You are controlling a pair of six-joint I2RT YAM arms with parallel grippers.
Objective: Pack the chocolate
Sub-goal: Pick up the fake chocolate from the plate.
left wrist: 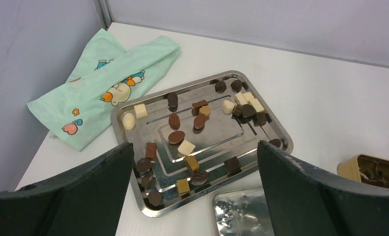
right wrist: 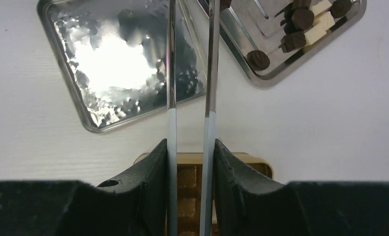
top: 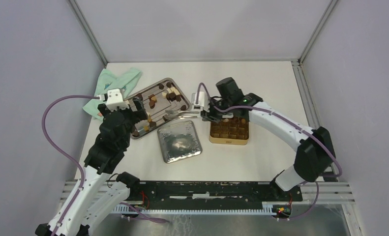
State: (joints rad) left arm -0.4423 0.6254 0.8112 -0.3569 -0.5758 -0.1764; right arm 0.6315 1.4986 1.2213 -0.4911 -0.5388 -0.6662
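Bearing chocolate [left wrist: 176,136]: white table [top: 261,83], grey walls [top: 202,29]

Chocolate [left wrist: 176,136] on tray [left wrist: 217,135]; lid [top: 180,141] nearer; tin [top: 229,142] right.

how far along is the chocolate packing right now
Early. Done: the lid lies off, beside the open gold tin. In hand: the right tool grips metal tongs that reach toward the tray; the left tool hangs open above it, holding nothing. Left: many chocolate pieces sit on the tray; whether any tin cells are filled cannot be told.
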